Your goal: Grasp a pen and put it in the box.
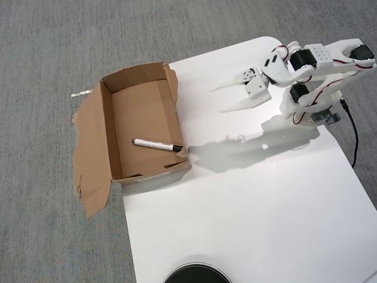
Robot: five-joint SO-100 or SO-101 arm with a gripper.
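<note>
In the overhead view the pen [156, 144], a slim white marker with a black cap at its right end, lies flat on the floor of the brown cardboard box [108, 135], near the box's right wall. My white gripper [218, 99] hangs over the white table to the right of the box, well apart from it. Its two pointed fingers are spread and hold nothing.
The white table top [253, 200] carries the arm's base [309, 112] at the upper right, with a black cable [353, 135] trailing off the edge. A torn flap of the box sticks out over the grey carpet [41, 206]. A dark round object [196, 274] shows at the bottom edge.
</note>
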